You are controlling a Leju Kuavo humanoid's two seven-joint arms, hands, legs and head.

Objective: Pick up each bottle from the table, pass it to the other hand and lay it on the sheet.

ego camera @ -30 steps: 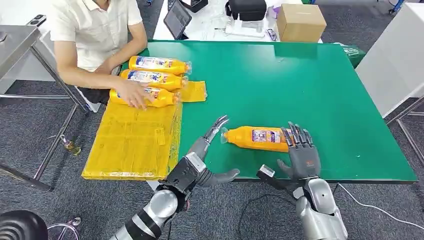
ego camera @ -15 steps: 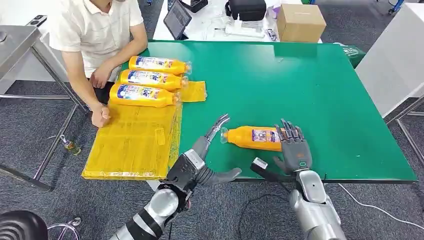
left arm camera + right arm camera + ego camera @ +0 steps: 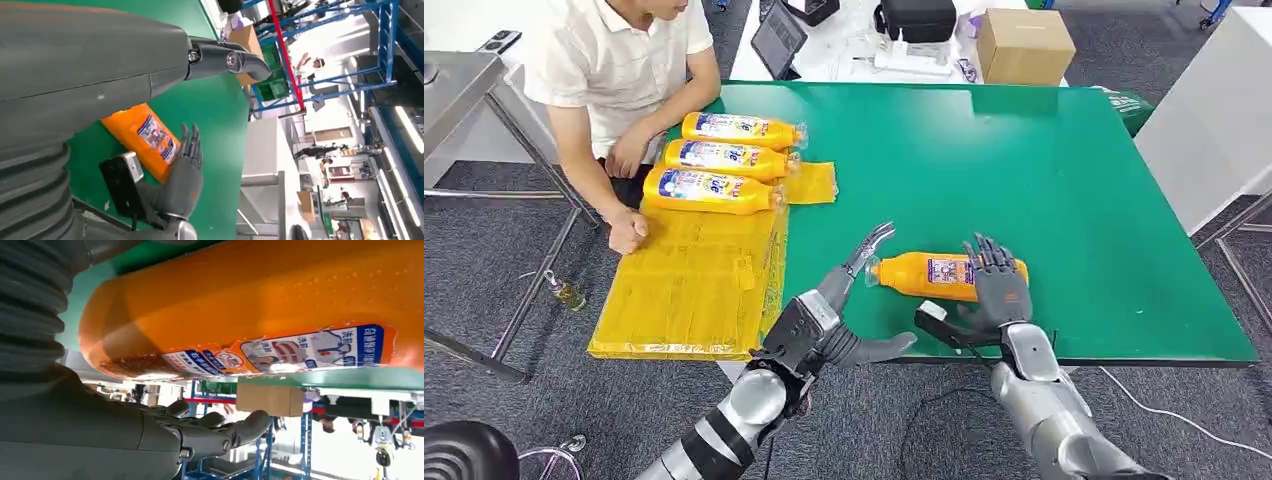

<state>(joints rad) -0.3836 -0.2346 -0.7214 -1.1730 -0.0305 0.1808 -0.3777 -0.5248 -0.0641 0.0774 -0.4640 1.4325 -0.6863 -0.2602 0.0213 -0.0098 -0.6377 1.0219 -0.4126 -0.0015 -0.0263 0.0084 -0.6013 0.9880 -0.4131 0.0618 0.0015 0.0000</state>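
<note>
Table [image 3: 1064,170]: green top, set crosswise in front of the robot.
Bottle on table [image 3: 929,276]: orange, with a blue-and-white label, lying on its side near the table's near edge, right of centre; its clear cap end points left. Also seen in the left wrist view [image 3: 145,137] and close up in the right wrist view [image 3: 260,305].
Right hand [image 3: 996,290]: at the bottle's right part, fingers spread and raised over its body, palm at its near side. The right wrist view shows the fingers [image 3: 220,432] standing off the bottle with a gap between, so the hand is released and grips nothing.
Left hand [image 3: 849,310]: over the near table edge, just left of the bottle's cap end. Fingers stretched out and apart, high above the table and well clear of the cap. It holds nothing.
Sheet [image 3: 689,285]: yellow, spread over the table's left near corner and hanging past the edge.
Bottles on sheet [image 3: 719,160]: three orange bottles of the same kind, lying side by side in a row at the sheet's far end, caps pointing right.
Person [image 3: 614,70]: in a light shirt, seated at the table's far left corner; one fist rests at the sheet's left edge.
Cardboard box [image 3: 1024,45]: on a white table beyond the green one.
</note>
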